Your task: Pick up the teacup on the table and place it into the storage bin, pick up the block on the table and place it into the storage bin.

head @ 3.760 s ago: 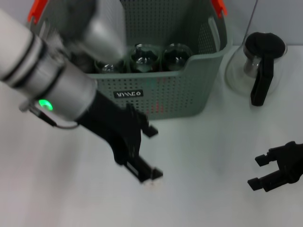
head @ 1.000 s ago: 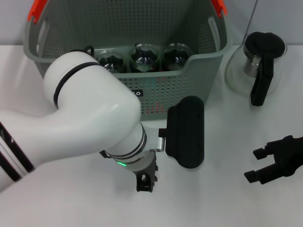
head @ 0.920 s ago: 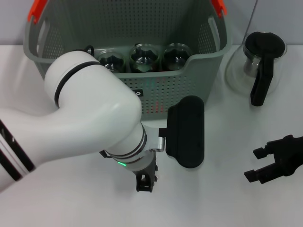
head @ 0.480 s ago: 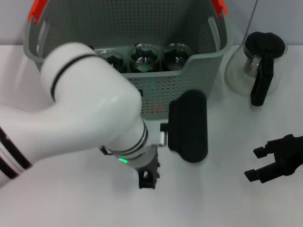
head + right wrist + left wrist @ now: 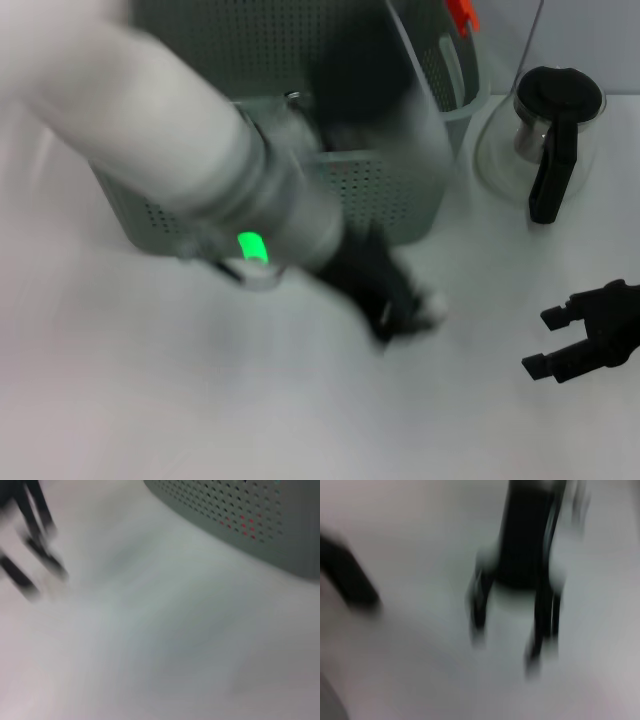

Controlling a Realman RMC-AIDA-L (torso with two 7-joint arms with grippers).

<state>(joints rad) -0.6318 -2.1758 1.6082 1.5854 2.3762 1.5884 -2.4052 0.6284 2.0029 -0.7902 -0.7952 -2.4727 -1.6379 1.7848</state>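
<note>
White tabletop (image 5: 150, 420), left arm blurred across it, right gripper (image 5: 590, 343) parked at the near right edge.

Right gripper sits where it sat before, its black fingers parted and holding nothing; left gripper (image 5: 395, 300), half a second ago pointing down at the table near the middle, now lies further right and nearer the bin's front wall, nearly closed and most likely holding something; storage bin (image 5: 400, 190) stands behind it, unmoved; glass pot (image 5: 550, 130) at far right, beside the bin.
</note>
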